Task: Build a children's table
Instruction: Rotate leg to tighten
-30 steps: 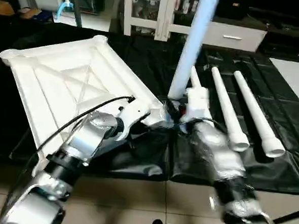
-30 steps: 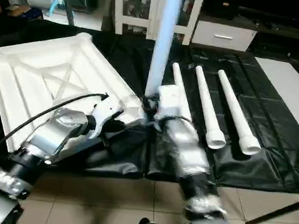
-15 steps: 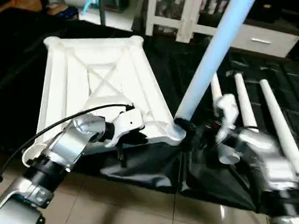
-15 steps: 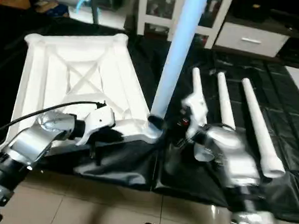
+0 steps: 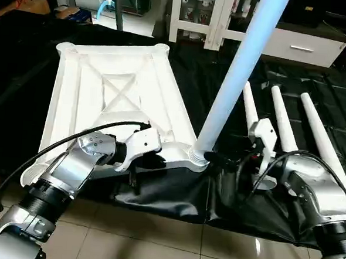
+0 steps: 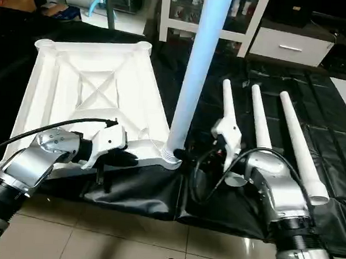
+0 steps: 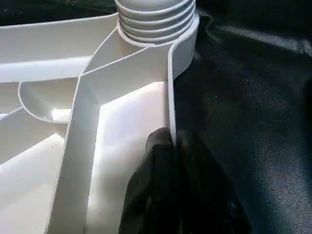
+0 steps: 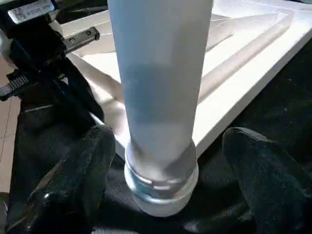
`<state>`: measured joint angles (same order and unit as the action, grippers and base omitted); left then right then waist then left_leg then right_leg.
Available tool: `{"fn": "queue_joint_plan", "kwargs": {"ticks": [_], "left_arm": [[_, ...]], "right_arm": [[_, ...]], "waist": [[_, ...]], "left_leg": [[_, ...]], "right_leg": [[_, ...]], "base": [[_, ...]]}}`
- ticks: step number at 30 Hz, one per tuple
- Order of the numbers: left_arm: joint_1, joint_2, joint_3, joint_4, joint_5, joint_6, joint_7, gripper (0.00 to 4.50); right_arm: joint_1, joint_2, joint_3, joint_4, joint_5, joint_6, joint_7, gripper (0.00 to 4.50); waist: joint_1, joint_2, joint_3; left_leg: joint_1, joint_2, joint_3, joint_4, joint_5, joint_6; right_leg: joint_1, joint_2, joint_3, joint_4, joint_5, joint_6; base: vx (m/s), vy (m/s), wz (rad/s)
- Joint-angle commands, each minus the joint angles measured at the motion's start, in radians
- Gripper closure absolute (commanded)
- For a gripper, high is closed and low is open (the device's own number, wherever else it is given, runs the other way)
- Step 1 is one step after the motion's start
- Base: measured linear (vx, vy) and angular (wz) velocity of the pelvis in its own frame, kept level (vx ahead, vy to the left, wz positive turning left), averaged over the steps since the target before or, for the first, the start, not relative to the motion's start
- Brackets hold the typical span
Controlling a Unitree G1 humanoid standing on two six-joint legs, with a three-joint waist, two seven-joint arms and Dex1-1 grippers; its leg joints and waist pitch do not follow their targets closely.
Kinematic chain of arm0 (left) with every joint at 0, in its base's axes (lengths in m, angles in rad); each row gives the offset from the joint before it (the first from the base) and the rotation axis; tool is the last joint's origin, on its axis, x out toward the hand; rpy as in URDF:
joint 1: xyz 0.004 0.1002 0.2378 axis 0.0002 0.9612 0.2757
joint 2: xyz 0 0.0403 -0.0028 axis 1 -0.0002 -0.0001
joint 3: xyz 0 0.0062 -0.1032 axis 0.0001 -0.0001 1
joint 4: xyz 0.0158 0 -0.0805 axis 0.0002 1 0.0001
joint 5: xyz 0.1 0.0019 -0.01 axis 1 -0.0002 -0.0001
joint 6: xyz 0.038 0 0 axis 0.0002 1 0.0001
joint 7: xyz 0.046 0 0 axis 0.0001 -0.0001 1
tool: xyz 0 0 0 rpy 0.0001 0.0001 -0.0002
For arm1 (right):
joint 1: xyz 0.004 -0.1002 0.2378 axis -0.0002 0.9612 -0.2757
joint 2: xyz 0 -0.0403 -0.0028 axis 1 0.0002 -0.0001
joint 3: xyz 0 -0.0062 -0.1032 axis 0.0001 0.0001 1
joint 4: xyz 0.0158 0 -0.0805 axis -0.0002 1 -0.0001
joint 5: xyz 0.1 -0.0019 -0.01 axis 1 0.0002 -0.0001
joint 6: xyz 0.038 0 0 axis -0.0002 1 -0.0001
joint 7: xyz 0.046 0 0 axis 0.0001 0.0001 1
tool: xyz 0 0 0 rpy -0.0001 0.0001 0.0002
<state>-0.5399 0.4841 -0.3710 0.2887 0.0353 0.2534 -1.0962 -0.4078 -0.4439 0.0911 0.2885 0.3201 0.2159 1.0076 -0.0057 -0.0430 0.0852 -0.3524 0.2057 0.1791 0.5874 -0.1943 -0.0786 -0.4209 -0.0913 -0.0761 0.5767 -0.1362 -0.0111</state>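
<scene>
The children's table top (image 5: 116, 96) lies upside down on a black sheet, its X ribs facing up. One white leg (image 5: 235, 80) stands upright in the near right corner socket (image 5: 199, 157); its ridged base (image 7: 156, 19) sits in that socket. Three more legs (image 5: 282, 127) lie side by side to the right. My left gripper (image 7: 171, 139) is shut on the top's near rim, close to that socket. My right gripper (image 8: 165, 146) is open, with one finger (image 8: 92, 161) on each side of the standing leg's base and a gap on both sides.
The black sheet (image 5: 175, 194) hangs over the front edge above a tiled floor (image 5: 155, 234). A white glass-door cabinet (image 5: 197, 13) and a white drawer unit (image 5: 295, 46) stand behind. A black cable (image 5: 72, 141) loops over my left forearm.
My right gripper has opened and let go of the upright leg, which stays standing in the socket. The left gripper keeps its hold on the rim. The camera has shifted.
</scene>
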Motion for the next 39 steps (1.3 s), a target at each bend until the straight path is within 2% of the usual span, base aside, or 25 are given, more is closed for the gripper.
{"fn": "queue_joint_plan", "kwargs": {"ticks": [1, 5, 7, 23, 24, 29, 31, 33, 34, 35, 37, 38, 39], "left_arm": [[0.034, 0.010, -0.055, 0.027, 0.027, 0.013, -0.032, 4.50], [0.035, 0.009, -0.056, 0.027, 0.025, 0.010, -0.033, 4.50], [0.034, 0.007, -0.056, 0.021, 0.022, 0.016, -0.035, 4.50], [0.040, 0.005, -0.051, 0.011, 0.021, 0.024, -0.040, 4.50], [0.040, 0.004, -0.052, 0.010, 0.021, 0.025, -0.040, 4.50], [0.041, -0.003, -0.053, 0.006, 0.019, 0.034, -0.039, 4.50], [0.041, -0.011, -0.053, 0.005, 0.018, 0.040, -0.034, 4.50], [0.033, -0.031, -0.049, 0.011, 0.019, 0.066, -0.010, 4.50], [0.028, -0.039, -0.047, 0.016, 0.022, 0.074, 0.004, 4.50], [0.023, -0.046, -0.044, 0.019, 0.023, 0.085, 0.015, 4.50], [0.007, -0.073, -0.035, 0.025, 0.027, 0.124, 0.054, 4.50], [-0.002, -0.089, -0.032, 0.033, 0.035, 0.148, 0.083, 4.50], [-0.004, -0.091, -0.031, 0.034, 0.036, 0.151, 0.087, 4.50]], "right_arm": [[-0.023, -0.002, 0.011, 0.015, -0.001, -0.015, 0.000, 0.64], [-0.036, -0.002, 0.024, 0.048, -0.022, -0.027, 0.015, 0.64], [-0.049, 0.007, 0.024, 0.072, -0.022, -0.023, 0.030, 0.91], [-0.083, 0.022, 0.040, 0.143, -0.044, -0.045, 0.057, 2.10], [-0.082, 0.024, 0.040, 0.145, -0.047, -0.047, 0.054, 2.31], [-0.066, 0.047, 0.027, 0.153, -0.054, -0.052, -0.001, 2.56], [-0.050, 0.066, 0.020, 0.149, -0.056, -0.050, -0.043, 2.57], [-0.013, 0.107, 0.023, 0.126, -0.089, -0.043, -0.150, 2.59], [-0.002, 0.121, 0.027, 0.117, -0.103, -0.040, -0.189, 2.60], [0.006, 0.138, 0.027, 0.108, -0.116, -0.033, -0.232, 2.60], [0.025, 0.202, 0.013, 0.088, -0.151, 0.007, -0.389, 2.60], [0.034, 0.240, 0.005, 0.080, -0.184, 0.033, -0.492, 2.61], [0.035, 0.244, 0.004, 0.079, -0.188, 0.036, -0.505, 2.61]], "waist": [[-0.001, -0.005, -0.062], [-0.001, -0.003, -0.064], [-0.002, -0.006, -0.066], [-0.003, -0.007, -0.062], [-0.003, -0.007, -0.061], [-0.005, -0.006, -0.059], [-0.007, -0.007, -0.057], [-0.009, -0.006, -0.053], [-0.014, -0.006, -0.050], [-0.017, -0.009, -0.049], [-0.023, -0.008, -0.045], [-0.025, -0.009, -0.043], [-0.028, -0.007, -0.040]], "left_leg": [[-0.004, 0.023, -0.004, -0.076, -0.253, 0.045], [0.002, 0.023, 0.002, -0.072, -0.228, 0.053], [0.000, 0.022, 0.005, -0.071, -0.221, 0.061], [-0.002, 0.023, 0.004, -0.073, -0.226, 0.060], [-0.002, 0.023, 0.004, -0.073, -0.231, 0.059], [-0.002, 0.023, 0.003, -0.075, -0.245, 0.051], [-0.003, 0.023, 0.001, -0.077, -0.262, 0.045], [-0.002, 0.023, 0.001, -0.079, -0.282, 0.038], [-0.002, 0.022, -0.005, -0.084, -0.327, 0.018], [-0.003, 0.021, -0.007, -0.085, -0.343, 0.012], [0.004, 0.017, -0.013, -0.085, -0.395, -0.004], [0.004, 0.016, -0.014, -0.086, -0.407, -0.008], [0.005, 0.014, -0.017, -0.087, -0.424, -0.014]], "right_leg": [[0.045, -0.042, 0.042, -0.066, -0.402, -0.181], [0.041, -0.039, 0.048, -0.060, -0.340, -0.208], [0.044, -0.039, 0.049, -0.056, -0.315, -0.222], [0.045, -0.040, 0.050, -0.059, -0.347, -0.212], [0.044, -0.040, 0.050, -0.060, -0.355, -0.210], [0.042, -0.040, 0.050, -0.063, -0.375, -0.203], [0.041, -0.040, 0.050, -0.066, -0.403, -0.193], [0.038, -0.040, 0.050, -0.071, -0.437, -0.181], [0.036, -0.043, 0.047, -0.080, -0.526, -0.147], [0.035, -0.042, 0.045, -0.082, -0.556, -0.133], [0.025, -0.042, 0.042, -0.097, -0.655, -0.084], [0.022, -0.042, 0.040, -0.100, -0.678, -0.073], [0.019, -0.041, 0.037, -0.104, -0.709, -0.060]], "base": [[0.000, 0.000, 0.00], [0.000, 0.000, 0.00], [0.000, 0.000, 0.00], [0.000, 0.000, 0.00], [0.000, 0.000, 0.00], [0.000, 0.000, 0.00], [0.000, 0.000, 0.00], [0.000, 0.000, 0.00], [0.000, 0.000, 0.00], [0.000, 0.000, 0.00], [0.000, 0.000, 0.00], [0.000, 0.000, 0.00], [-0.053, 0.005, -0.06]]}}
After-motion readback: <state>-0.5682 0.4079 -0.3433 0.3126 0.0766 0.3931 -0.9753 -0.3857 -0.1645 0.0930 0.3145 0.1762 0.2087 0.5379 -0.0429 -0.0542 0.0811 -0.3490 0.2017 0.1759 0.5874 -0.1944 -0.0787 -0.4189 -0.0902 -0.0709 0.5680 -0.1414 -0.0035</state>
